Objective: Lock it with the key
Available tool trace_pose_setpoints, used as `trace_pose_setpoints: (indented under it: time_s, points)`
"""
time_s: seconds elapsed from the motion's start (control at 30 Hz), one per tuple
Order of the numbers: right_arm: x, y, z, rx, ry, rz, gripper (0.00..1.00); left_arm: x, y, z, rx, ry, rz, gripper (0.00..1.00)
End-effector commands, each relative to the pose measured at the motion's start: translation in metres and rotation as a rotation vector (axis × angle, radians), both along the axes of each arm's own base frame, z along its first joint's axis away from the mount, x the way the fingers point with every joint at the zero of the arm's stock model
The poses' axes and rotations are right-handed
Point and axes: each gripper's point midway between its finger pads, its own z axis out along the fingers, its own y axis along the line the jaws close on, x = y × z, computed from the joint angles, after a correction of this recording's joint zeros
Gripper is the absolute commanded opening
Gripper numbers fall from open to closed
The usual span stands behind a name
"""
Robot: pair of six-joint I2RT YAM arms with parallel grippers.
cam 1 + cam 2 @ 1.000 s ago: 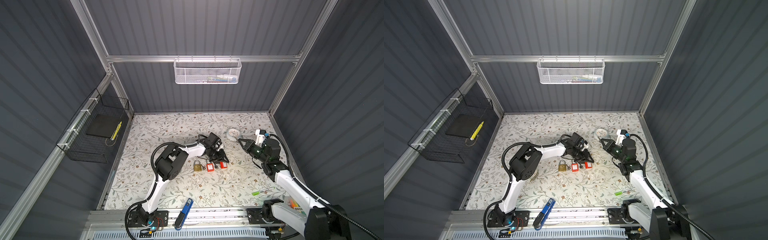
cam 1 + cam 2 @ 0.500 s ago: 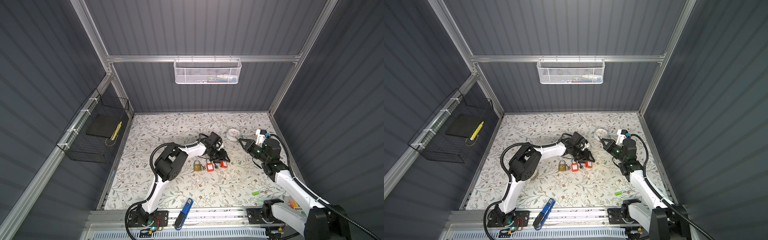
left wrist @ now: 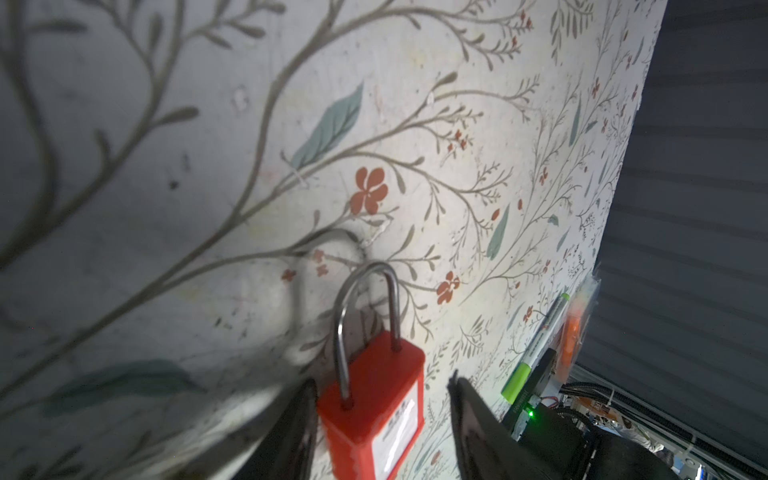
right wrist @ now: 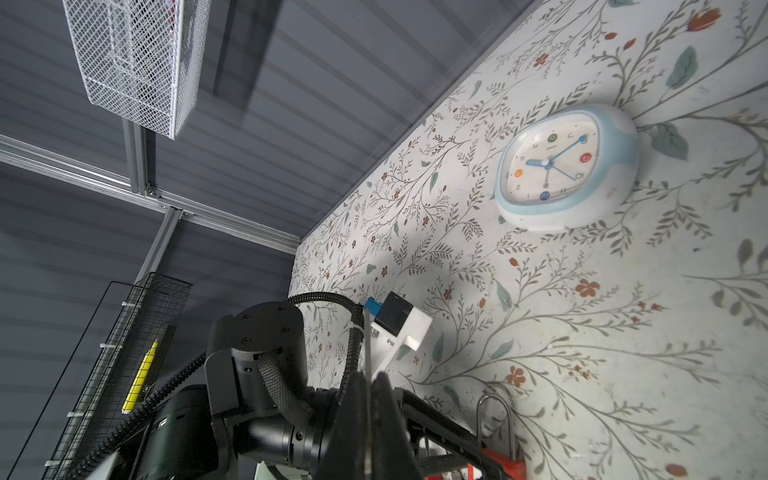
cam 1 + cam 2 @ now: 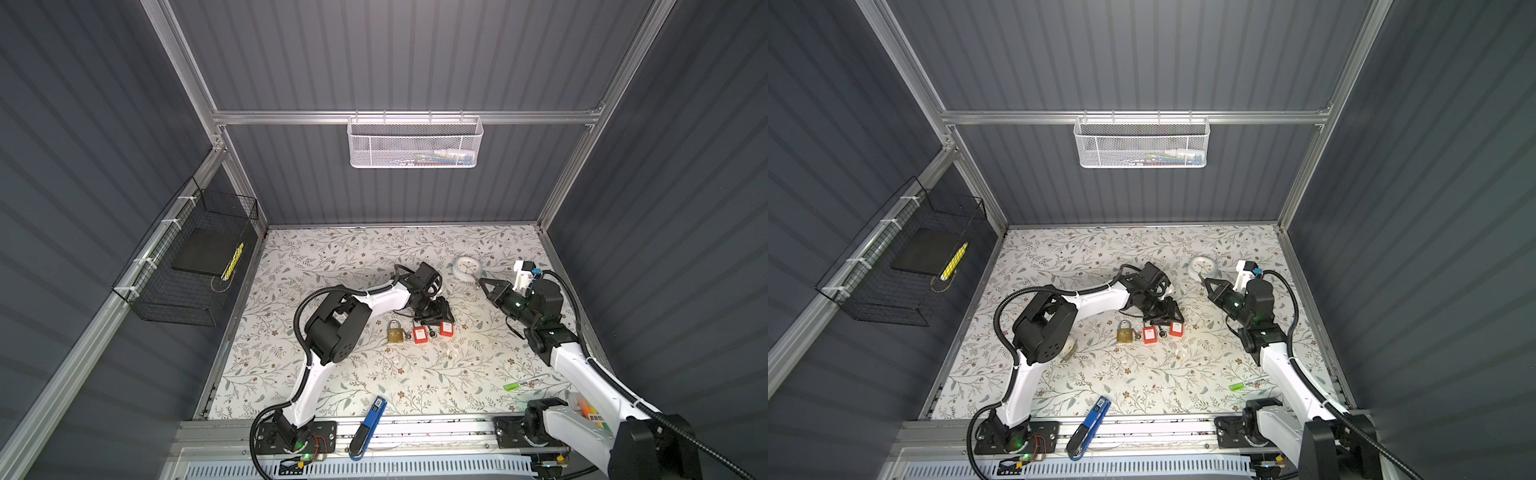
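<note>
arms [image 5: 312, 384]: white links, black joints | cables [image 5: 296, 322]: black corrugated | base [image 5: 300, 444]: green LED

Left wrist view: red padlock [image 3: 374, 415] body was cut by the frame edge, label [image 3: 395, 430] text blurred. Right wrist view: key [image 4: 366, 340] sat edge-on in the right gripper [image 4: 369, 376], teeth unreadable. White basket [image 5: 415, 145] contents were too small to tell.

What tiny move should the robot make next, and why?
Probably close the left gripper on the red padlock. It lies unheld between open jaws, while the right gripper, shut on the key, hangs apart near the clock. A steadied lock should take the key better.
</note>
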Motion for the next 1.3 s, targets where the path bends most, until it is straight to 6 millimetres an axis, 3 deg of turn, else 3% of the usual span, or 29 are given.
trace_pose_setpoints:
  time_s: [0.0,0.23,0.37,0.67,0.9,1.27]
  points:
    - [-0.002,-0.004,0.001,-0.017,-0.018,-0.011,0.00,-0.002,0.007,0.020,0.011,-0.034,-0.011,0.53]
    - [-0.002,-0.005,-0.001,-0.009,-0.012,-0.015,0.00,0.011,0.015,0.035,0.046,-0.132,0.009,0.56]
    - [-0.001,-0.005,0.000,-0.006,-0.015,-0.013,0.00,0.017,0.005,0.041,0.001,-0.138,-0.002,0.55]
    - [-0.004,-0.008,-0.002,-0.008,-0.005,-0.013,0.00,0.016,-0.012,0.027,-0.040,-0.075,-0.030,0.54]
    - [-0.004,-0.009,-0.004,-0.006,0.002,-0.016,0.00,0.008,-0.011,0.011,-0.027,-0.023,-0.042,0.53]
    - [-0.003,-0.009,-0.004,0.002,0.005,-0.015,0.00,-0.004,-0.003,0.007,-0.025,0.002,-0.043,0.52]
